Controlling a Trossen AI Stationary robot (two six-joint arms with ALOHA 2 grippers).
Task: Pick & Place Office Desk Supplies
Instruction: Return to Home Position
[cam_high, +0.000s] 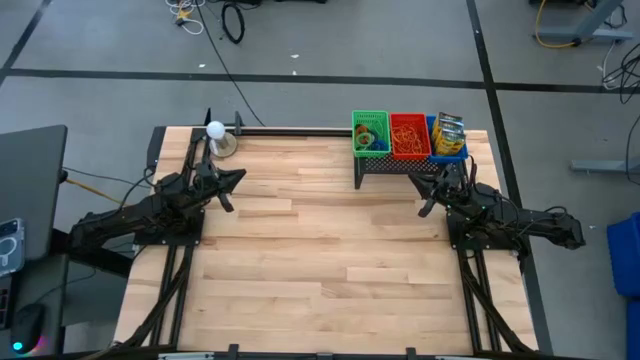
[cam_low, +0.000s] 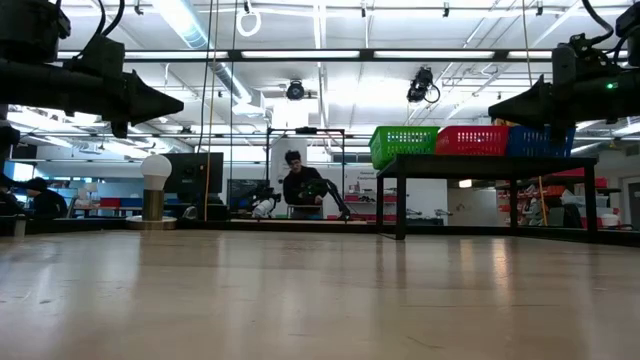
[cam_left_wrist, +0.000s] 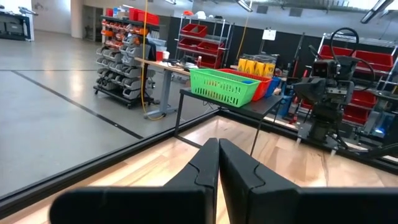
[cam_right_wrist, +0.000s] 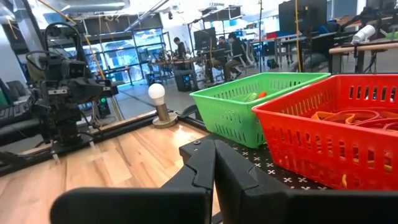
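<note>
Three baskets stand in a row on a black stand at the table's far right. The green one holds small rings, the red one holds orange and red rubber bands, and the blue one holds several yellow packs. My left gripper hovers shut above the table's left side, level and pointing toward the right. My right gripper hovers shut just in front of the stand, pointing toward the left; its fingers meet with nothing between them.
A white light bulb on a post with a round base stands at the far left corner. The bare wooden tabletop spreads between and in front of the arms. People sit at desks in the room beyond the table.
</note>
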